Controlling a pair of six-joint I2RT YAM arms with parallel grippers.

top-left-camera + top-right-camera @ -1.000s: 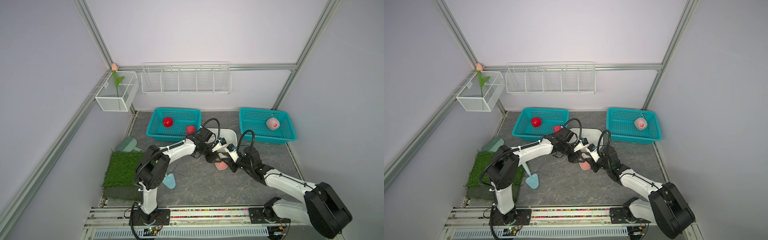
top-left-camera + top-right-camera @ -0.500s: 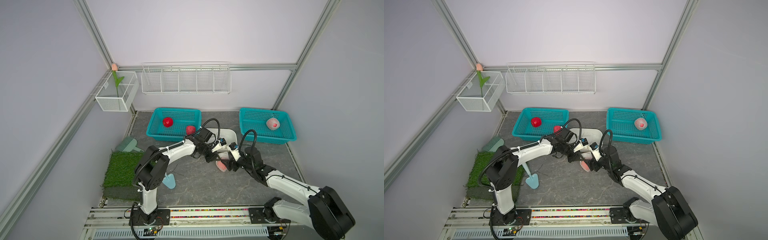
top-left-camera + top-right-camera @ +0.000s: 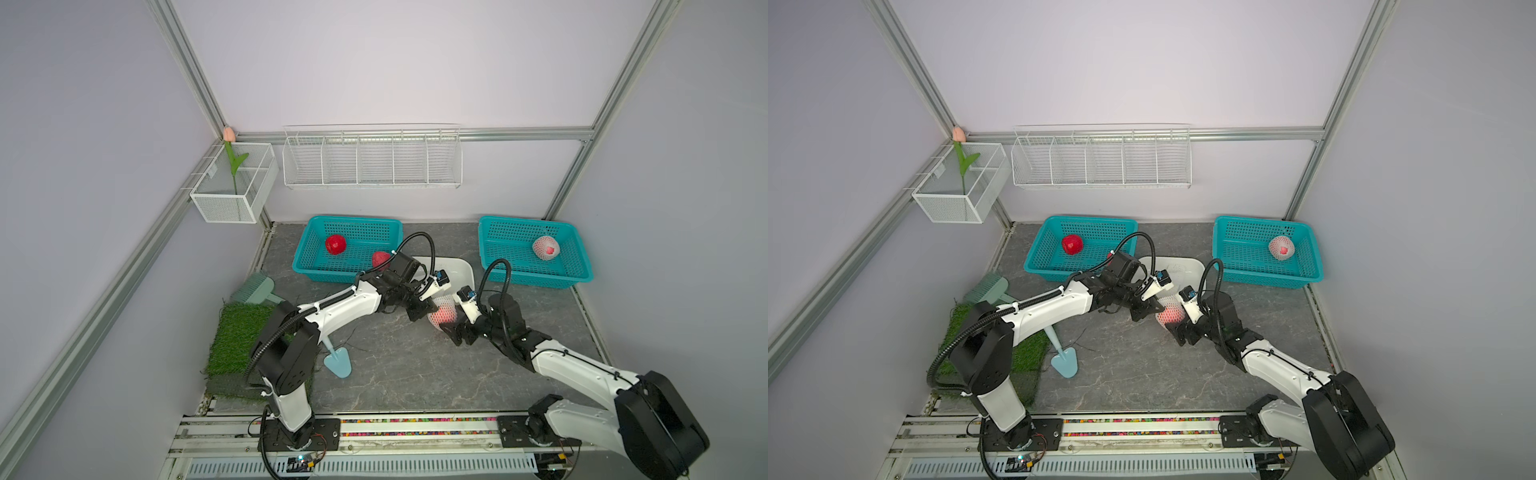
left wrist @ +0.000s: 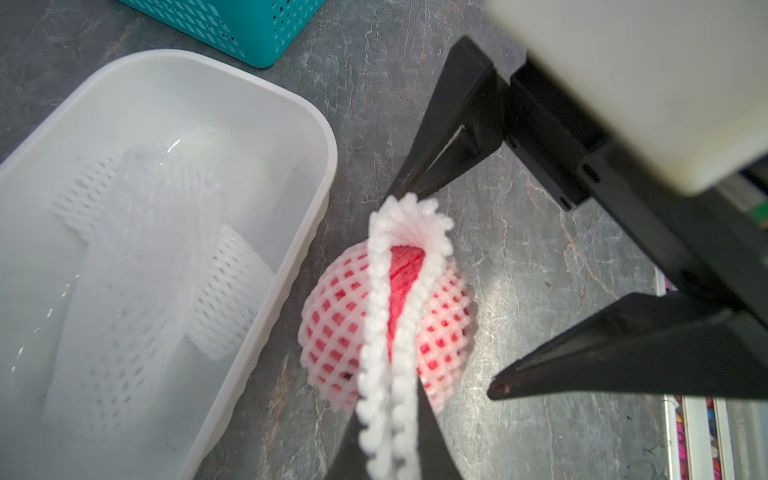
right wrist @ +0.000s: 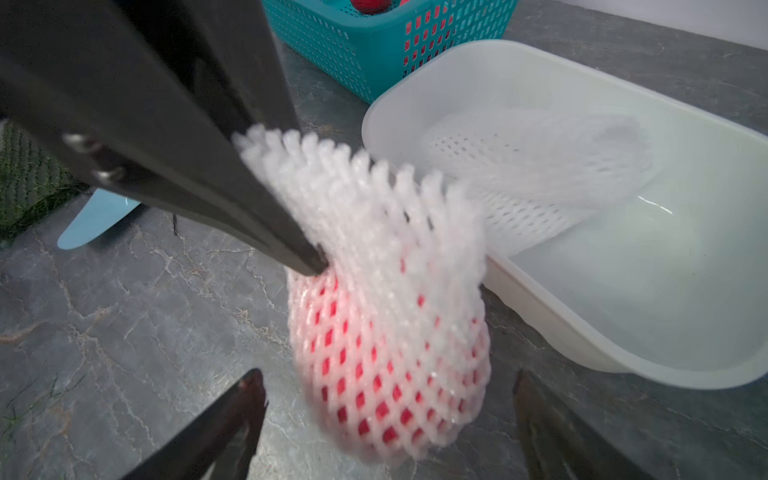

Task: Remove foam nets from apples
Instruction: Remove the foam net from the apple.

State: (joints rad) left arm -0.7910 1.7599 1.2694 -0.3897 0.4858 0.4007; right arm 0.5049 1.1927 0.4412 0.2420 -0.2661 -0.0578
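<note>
Left pinch on the foam net [image 5: 374,216], just beside the white tub [image 4: 320,199].
My left gripper [image 5: 309,259] is clamped on the net's frilled top edge, with the apple [image 4: 405,270] inside it. I see my right gripper [image 5: 386,378] spread wide around the apple, gripping nothing. Inside the tub lie loose nets [image 4: 166,257].

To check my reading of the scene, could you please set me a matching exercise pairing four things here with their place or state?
Things:
1 deep red apple
2 apple between the arms
3 loose foam nets
4 right tool

States:
A open
B in the white tub
C bare, in a teal basket
D its net pinched by the left tool

Pairs: 1-C, 2-D, 3-B, 4-A
</note>
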